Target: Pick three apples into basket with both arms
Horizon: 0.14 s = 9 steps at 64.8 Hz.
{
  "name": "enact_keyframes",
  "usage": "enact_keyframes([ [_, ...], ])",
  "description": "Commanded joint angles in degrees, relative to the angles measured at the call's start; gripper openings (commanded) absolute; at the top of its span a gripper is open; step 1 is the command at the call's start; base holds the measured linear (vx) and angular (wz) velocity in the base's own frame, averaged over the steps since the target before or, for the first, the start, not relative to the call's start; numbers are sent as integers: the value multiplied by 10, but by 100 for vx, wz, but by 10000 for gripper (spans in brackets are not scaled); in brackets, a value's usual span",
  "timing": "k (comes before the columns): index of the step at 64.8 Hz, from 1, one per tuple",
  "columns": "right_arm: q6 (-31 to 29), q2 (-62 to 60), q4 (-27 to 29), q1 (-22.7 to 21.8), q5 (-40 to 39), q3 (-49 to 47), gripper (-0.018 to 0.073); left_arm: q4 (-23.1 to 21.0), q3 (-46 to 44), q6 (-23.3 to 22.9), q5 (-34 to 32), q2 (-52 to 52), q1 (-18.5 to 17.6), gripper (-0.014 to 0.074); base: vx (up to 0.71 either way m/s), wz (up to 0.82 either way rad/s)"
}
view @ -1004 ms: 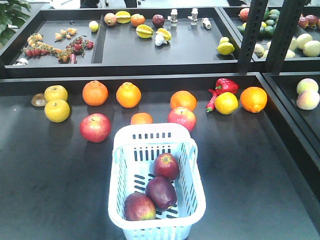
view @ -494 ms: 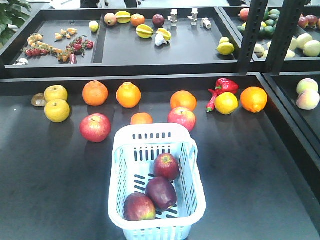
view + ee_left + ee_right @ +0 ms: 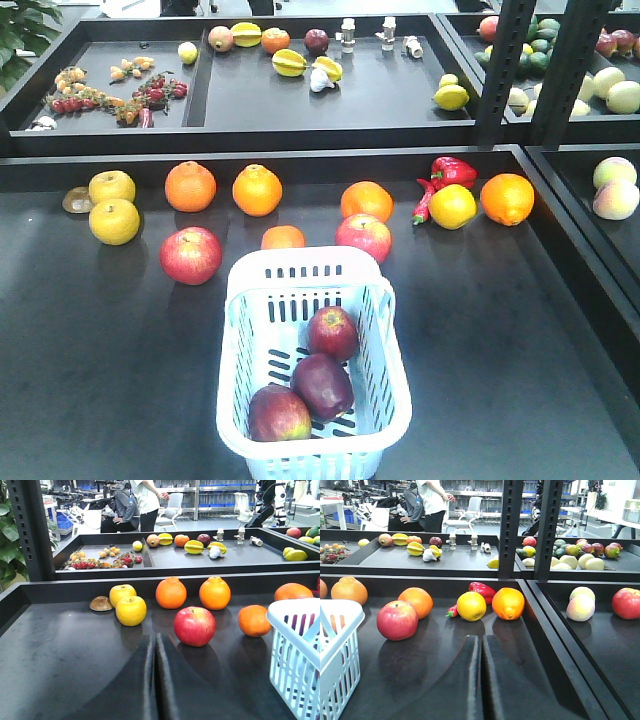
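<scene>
Basket [image 3: 380, 400]: stood at lower centre of the front view on the black worktop [image 3: 100, 350], containing three apples — dark maroon [image 3: 322, 385], red upper [image 3: 332, 332], red-yellow lower left [image 3: 277, 413].

Left claw [image 3: 154, 680]: clenched, empty, low centre of its view; basket at far right edge.

Right claw [image 3: 480, 680]: clenched, empty; basket at far left edge.

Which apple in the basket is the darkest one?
The middle apple in the basket. It is dark maroon all over, while the apple behind it and the front one are brighter red with yellowish patches.
</scene>
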Motion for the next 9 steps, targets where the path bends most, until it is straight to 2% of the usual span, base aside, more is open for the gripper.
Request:
enact_keyframes([
  [1,0,-7,-2,-3,-46,3,-8,-5,-17,-3,-45,-7,-4,-6,0,0],
  [9,0,-7,-2,-3,-46,3,-8,-5,-17,-3,-45,-7,-4,-6,0,0],
])
